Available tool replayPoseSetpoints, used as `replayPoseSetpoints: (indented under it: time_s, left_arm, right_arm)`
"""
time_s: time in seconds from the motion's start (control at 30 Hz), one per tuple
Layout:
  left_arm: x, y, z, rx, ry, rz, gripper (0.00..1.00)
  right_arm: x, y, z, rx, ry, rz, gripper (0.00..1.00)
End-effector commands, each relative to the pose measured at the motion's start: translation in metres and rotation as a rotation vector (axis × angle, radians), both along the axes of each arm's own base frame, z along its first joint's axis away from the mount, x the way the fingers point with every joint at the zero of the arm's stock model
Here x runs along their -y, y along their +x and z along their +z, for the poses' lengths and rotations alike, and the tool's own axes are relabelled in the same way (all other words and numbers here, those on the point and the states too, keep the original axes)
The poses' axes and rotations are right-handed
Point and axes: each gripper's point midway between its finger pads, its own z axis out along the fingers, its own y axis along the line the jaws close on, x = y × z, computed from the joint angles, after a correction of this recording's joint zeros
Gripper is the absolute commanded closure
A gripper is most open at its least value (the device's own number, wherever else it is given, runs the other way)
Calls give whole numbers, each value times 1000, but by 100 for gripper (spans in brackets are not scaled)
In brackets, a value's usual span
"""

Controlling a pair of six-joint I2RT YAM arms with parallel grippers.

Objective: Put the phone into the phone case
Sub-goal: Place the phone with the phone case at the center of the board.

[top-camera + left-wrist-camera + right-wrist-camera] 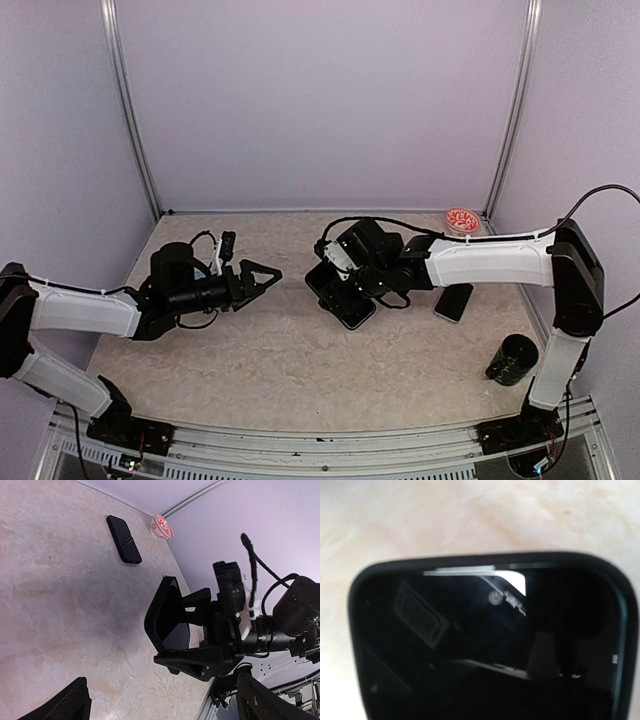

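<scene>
Gripping the phone (352, 312), the right gripper (338, 288) sits just past the middle of the table (300, 385), toward 1 o'clock in the top view. Its jaws are closed on the phone's two long edges. From the left wrist camera the phone stands tilted, one long edge raised, between the two black fingers (196, 596). Whether its lower edge touches the table, I cannot tell.

Right wrist view, very close: glossy dark face with reflections, and a matte black rim, the phone case (470, 561), running round its top and both upper corners. Cannot tell if the phone is seated all the way in.

Left gripper (262, 277) is at 9 o'clock of the phone, apart from it, pointing toward 3 o'clock. Jaws spread wide and hold nothing; its fingers (70, 705) show at the two bottom corners of its own camera.

Other items, top view:
- flat black slab (453, 302) lying on the table at 3 o'clock, near the right forearm
- red-and-white bowl (462, 221) in the far right corner, 1 to 2 o'clock
- black cylinder (513, 360) upright at 4 o'clock, near the right arm's base
</scene>
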Motion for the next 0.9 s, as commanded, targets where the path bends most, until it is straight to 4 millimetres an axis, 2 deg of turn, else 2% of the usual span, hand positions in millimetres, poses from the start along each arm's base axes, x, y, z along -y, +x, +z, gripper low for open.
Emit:
replayPoseSetpoints:
  time_s: [0.0, 0.2, 0.47, 0.63, 0.87]
  left_arm:
    - [-12, 3, 3, 27, 14, 54, 1]
    - [-14, 1, -1, 19, 15, 55, 1]
    - [-16, -2, -1, 21, 10, 60, 1]
    - [-17, -3, -3, 16, 11, 59, 1]
    - [-18, -5, -3, 20, 8, 58, 1]
  right_arm:
    - [-6, 32, 16, -1, 75, -130, 62]
    - [-12, 66, 30, -3, 167, -232, 62]
    - [-2, 109, 37, -4, 288, -392, 63]
    - [3, 133, 33, 20, 295, -493, 61]
    - [9, 170, 12, -2, 310, -599, 60]
